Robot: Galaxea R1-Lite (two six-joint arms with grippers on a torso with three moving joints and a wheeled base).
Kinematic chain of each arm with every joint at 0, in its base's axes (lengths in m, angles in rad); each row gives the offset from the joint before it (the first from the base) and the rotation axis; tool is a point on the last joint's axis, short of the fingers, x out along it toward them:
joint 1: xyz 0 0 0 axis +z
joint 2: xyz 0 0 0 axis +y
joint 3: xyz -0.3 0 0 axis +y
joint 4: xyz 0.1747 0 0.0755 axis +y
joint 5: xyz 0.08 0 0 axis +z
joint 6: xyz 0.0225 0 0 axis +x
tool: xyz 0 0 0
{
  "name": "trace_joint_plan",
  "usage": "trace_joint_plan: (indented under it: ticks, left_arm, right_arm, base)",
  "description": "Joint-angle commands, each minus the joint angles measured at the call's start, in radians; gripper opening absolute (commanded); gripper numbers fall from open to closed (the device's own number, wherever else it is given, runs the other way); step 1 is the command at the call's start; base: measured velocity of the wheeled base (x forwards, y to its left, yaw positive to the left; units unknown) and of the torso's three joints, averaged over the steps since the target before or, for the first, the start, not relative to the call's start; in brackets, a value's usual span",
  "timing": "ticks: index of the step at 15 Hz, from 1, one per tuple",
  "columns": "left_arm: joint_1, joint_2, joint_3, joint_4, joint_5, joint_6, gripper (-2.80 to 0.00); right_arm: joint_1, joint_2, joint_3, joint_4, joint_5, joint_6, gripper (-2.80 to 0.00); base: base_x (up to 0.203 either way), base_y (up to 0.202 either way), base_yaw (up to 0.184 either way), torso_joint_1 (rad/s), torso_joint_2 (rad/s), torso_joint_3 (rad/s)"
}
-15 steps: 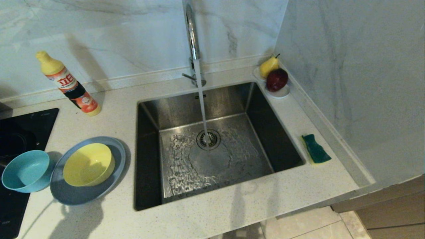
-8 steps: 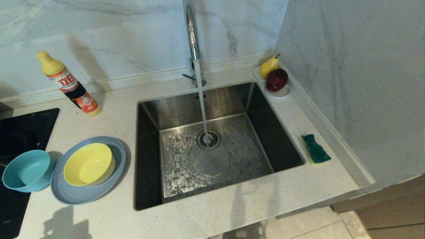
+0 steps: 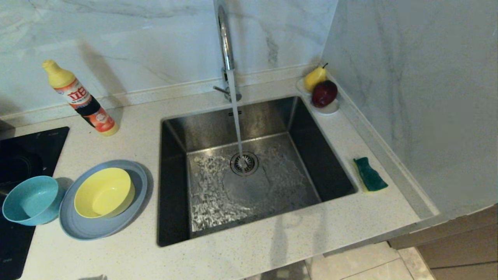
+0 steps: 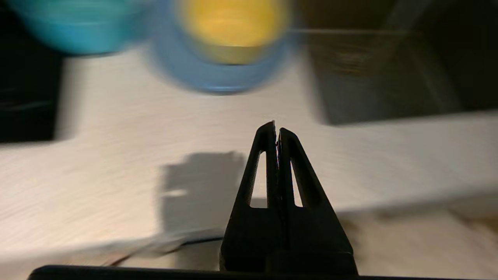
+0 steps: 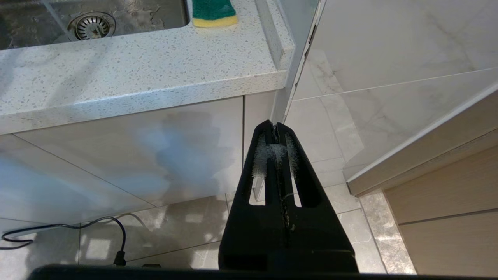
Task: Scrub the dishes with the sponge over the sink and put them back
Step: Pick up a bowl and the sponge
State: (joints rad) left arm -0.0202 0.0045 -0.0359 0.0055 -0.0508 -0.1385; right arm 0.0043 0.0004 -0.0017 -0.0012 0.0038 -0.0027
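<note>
The speckled white stone bench lay bare along its front edge. On the left, the yellow plastic bowl sat inside the grey-blue round plate, the teal-blue bowl touching its rim. The tall chrome gooseneck faucet and its water stream stood over the square steel sink.

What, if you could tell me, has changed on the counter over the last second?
Only a shadow moved: it slid off the countertop below the grey-blue plate toward the front edge. Nothing was grasped or released. The yellow bowl, teal-blue bowl and sponge stayed put.
</note>
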Motion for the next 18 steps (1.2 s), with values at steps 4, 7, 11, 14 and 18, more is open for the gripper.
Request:
trace_joint_plan:
  ticks: [4,7,11,14,18]
  left_arm:
    - [0.000,-0.003,0.022,-0.030,-0.039,0.077,-2.80]
    - [0.000,-0.004,0.018,-0.016,-0.064,-0.017,-2.80]
    - [0.000,-0.005,0.022,-0.021,0.023,0.038,-2.80]
    - [0.001,-0.003,0.038,-0.024,0.031,0.223,-2.80]
    - [0.002,-0.004,0.068,-0.074,0.035,0.227,-2.80]
  right_arm:
    - [0.000,-0.002,0.000,0.000,0.001,0.000,-2.80]
    - [0.000,0.000,0.000,0.000,0.001,0.000,-2.80]
    - [0.000,-0.001,0.000,0.000,0.001,0.000,-2.80]
    - [0.000,0.001,0.000,0.000,0.001,0.000,-2.80]
    - [0.000,-0.002,0.000,0.000,0.001,0.000,-2.80]
  base:
    - [0.000,0.000,0.000,0.000,0.00,0.000]
    - [0.000,0.000,0.000,0.000,0.00,0.000]
    - [0.000,0.000,0.000,0.000,0.00,0.000]
    - [0.000,0.000,0.000,0.000,0.00,0.000]
    - [0.000,0.000,0.000,0.000,0.00,0.000]
